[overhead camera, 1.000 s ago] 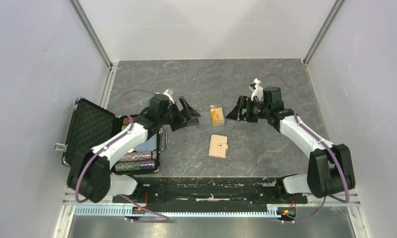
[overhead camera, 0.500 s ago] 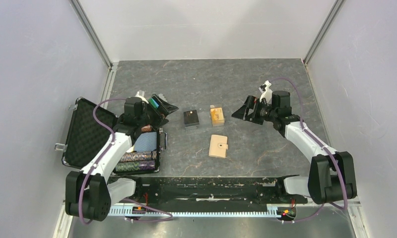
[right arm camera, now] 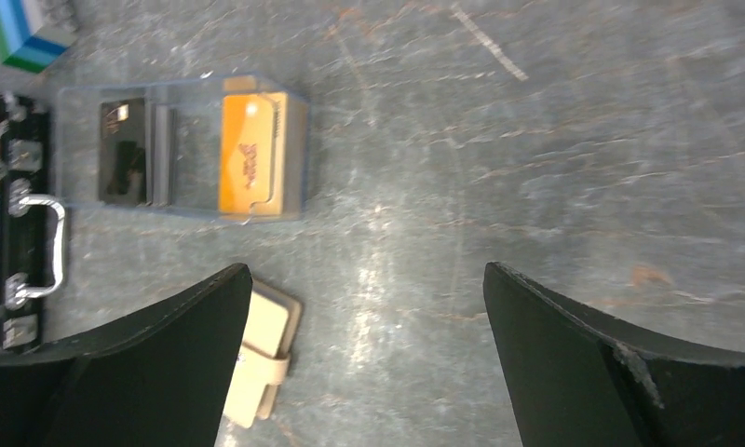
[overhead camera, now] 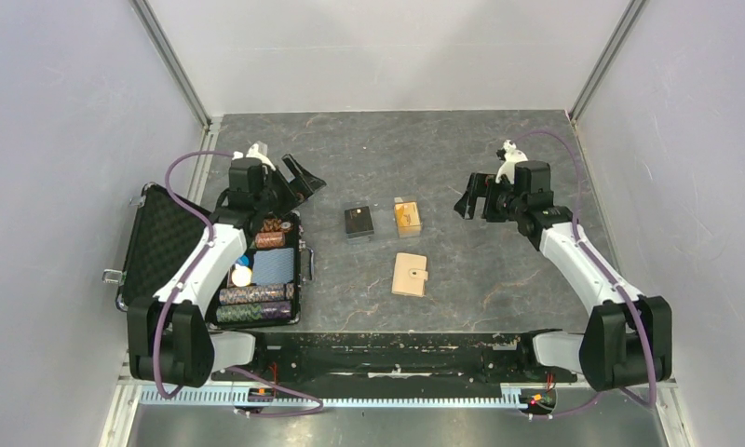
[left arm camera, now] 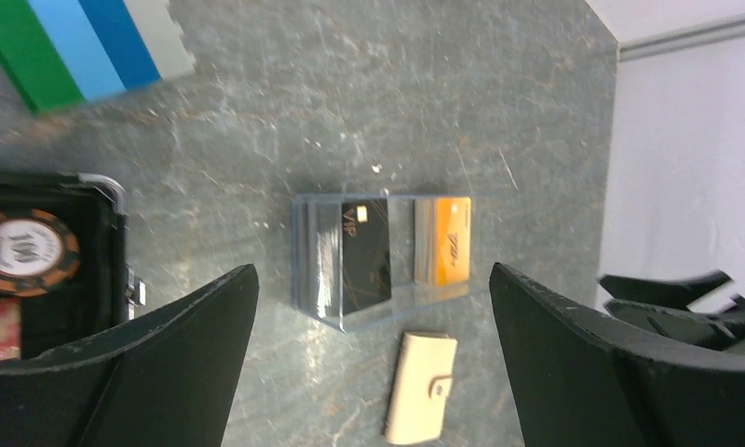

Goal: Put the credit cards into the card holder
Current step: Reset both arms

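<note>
Plainly, nothing is done yet: left claw and right claw gape wide, empty; the card holder lies shut on the counter, six o'clock of the credit cards, apparently boxed.

Shows the tan card holder lying shut and flat on the dark counter, snap tab on its right edge. Places a small orange box just behind the card holder, apart from it, and a small black box behind and slightly left. Sets an open chip case, chips stacked inside, well to the card holder's left. Hangs the left hand behind and left of the card holder, fingers spread, and the right hand behind and right.
</note>
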